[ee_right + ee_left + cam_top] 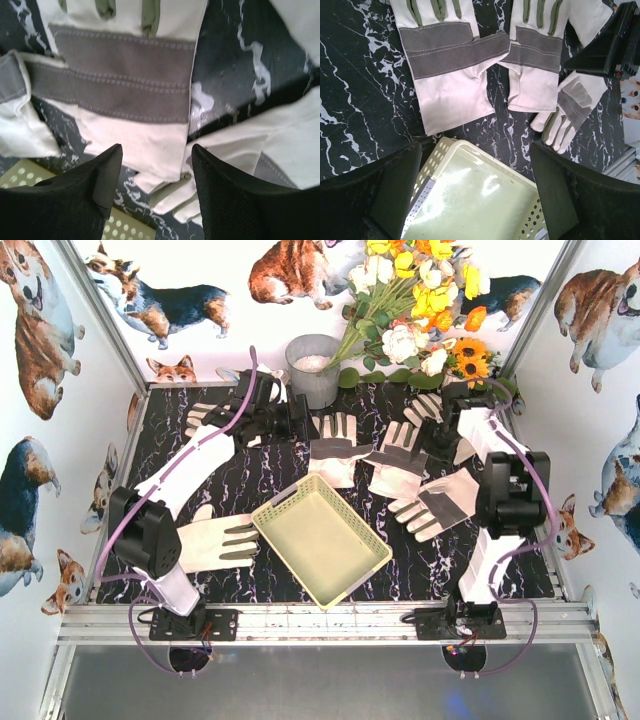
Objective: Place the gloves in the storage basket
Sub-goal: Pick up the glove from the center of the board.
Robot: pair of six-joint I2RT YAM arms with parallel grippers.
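Right gripper (157, 161), jaws apart and empty, hangs over a glove (125, 92), likely to pick it; left gripper (476, 147), wide open, overlooks the basket (470, 200).

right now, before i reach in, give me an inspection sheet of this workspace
surface: black marbled table, no spills seen
job's things: basket empty, mid-table; about six gloves lying on the table, none in it
clutter: grey bucket and flowers at the far edge
jaws: left jaws wide apart, empty; right jaws apart over a glove, holding nothing
cables: purple cables looped along both arms
surroundings: corgi-print walls on three sides
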